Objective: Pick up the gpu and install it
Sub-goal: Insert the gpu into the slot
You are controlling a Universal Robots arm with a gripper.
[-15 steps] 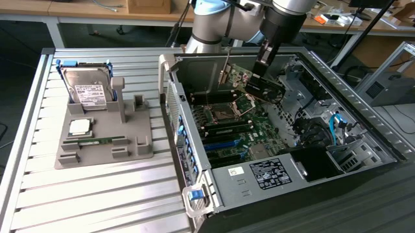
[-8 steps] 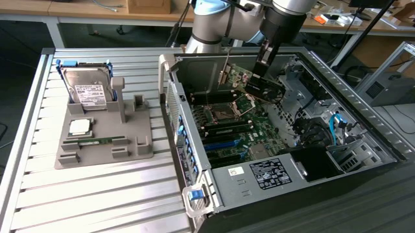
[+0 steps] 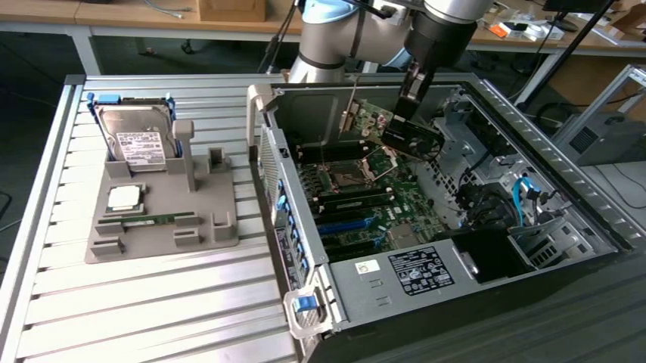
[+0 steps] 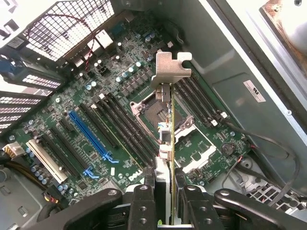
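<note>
The pincer [image 4: 165, 191] grips the gpu [image 4: 171, 72] edge-on above the motherboard [image 4: 206, 143] — it wants holding upright, edge squared to the blue expansion slot [image 4: 91, 136].

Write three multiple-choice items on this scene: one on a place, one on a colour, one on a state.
1. Where is the gpu?
A. On the floor.
B. Over the motherboard, inside the open case.
C. On the table slats.

2. What colour is the holder that the hard drive stands in?
A. Red.
B. Yellow.
C. Grey.

3. How do the jaws of the gripper stand?
A. Open, empty.
B. Shut on the gpu.
C. Shut on the hard drive.

Key: 1 B, the exterior view shows the gpu hanging above the motherboard; 2 C, its moulded base is grey; 3 B, the wrist view shows the gpu's edge clamped between them.
</note>
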